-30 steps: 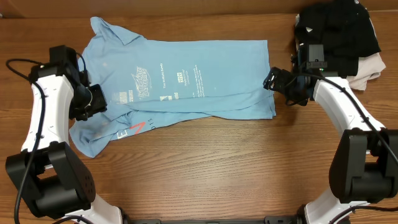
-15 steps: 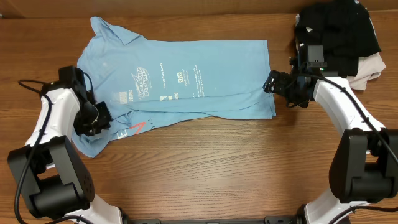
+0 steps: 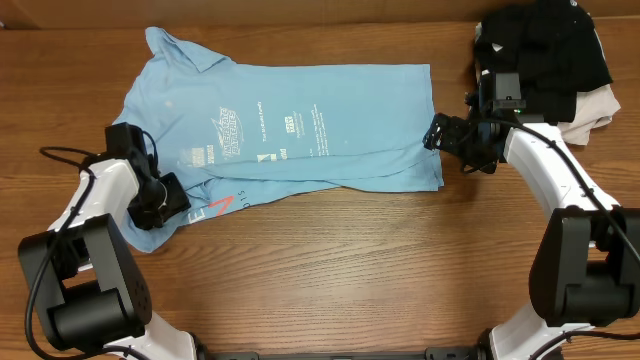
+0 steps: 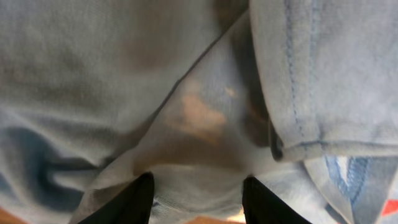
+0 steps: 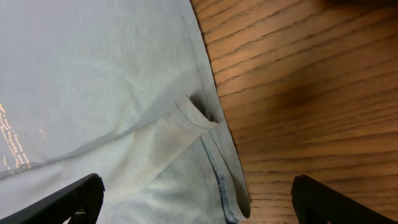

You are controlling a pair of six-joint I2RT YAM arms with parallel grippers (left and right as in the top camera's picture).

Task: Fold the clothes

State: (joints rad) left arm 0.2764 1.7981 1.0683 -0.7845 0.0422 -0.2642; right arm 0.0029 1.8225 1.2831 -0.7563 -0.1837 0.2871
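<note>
The light blue T-shirt lies spread across the table, collar at the far left, hem at the right, white print and red lettering facing up. My left gripper is low over the shirt's front-left sleeve. In the left wrist view its black fingers stand apart with blue cloth bunched between and ahead of them. My right gripper is at the shirt's right hem. In the right wrist view it is wide open above the folded hem edge.
A pile of black garments lies at the far right corner, on top of a white/beige garment, just behind my right arm. Bare wood table runs along the front.
My left gripper has moved toward the front edge along the shirt's left side, onto the lower sleeve. The right gripper has barely shifted. The shirt lies as before.
</note>
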